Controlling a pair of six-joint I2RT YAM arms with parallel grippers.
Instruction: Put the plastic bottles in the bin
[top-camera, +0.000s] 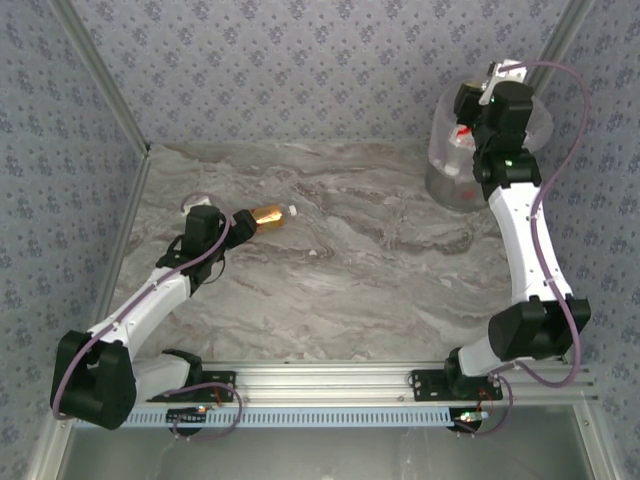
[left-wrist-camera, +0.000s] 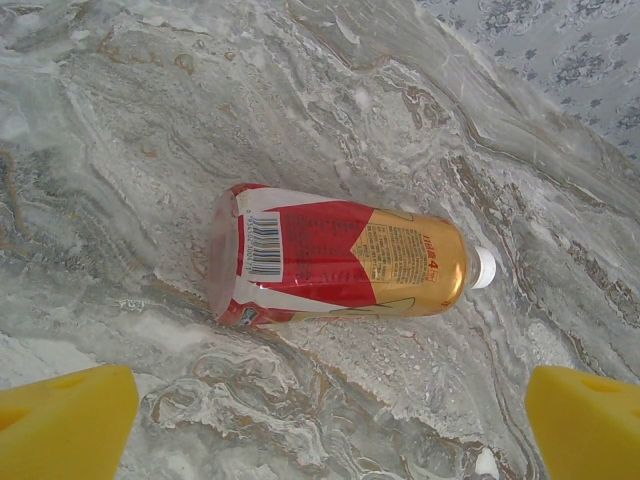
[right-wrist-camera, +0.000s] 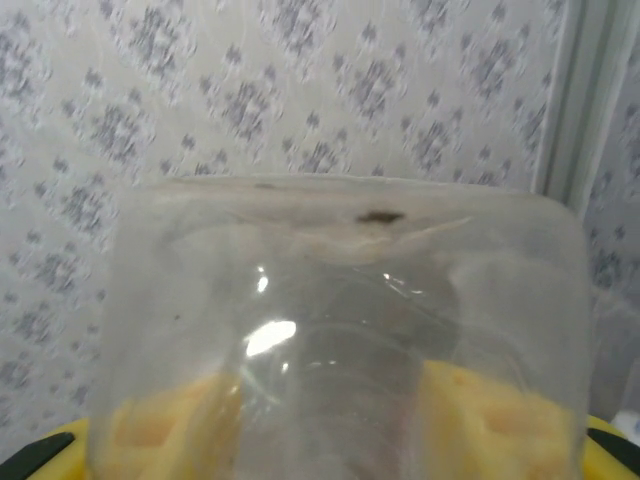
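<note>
From above, the left gripper (top-camera: 238, 224) sits low over the marble table (top-camera: 380, 280), aimed at the amber bottle (top-camera: 268, 214) lying on its side just beyond it. I judge it is lined up for a pick. The right arm (top-camera: 522, 230) reaches up over the bin (top-camera: 448, 182) in the far right corner, probably so that a release would fall inside.

In the left wrist view, the amber bottle (left-wrist-camera: 340, 262) lies across the marble, white cap to the right and red-and-gold label up. The yellow fingertips (left-wrist-camera: 65, 420) stand spread wide at the lower corners — apart from the bottle and holding nothing.

In the right wrist view, the right gripper (right-wrist-camera: 320, 440) has a clear bottle (right-wrist-camera: 330, 300) close against the lens. Its yellow pads (right-wrist-camera: 150, 430) show through the plastic on either side — apparently pinching it, ready for the drop.
</note>
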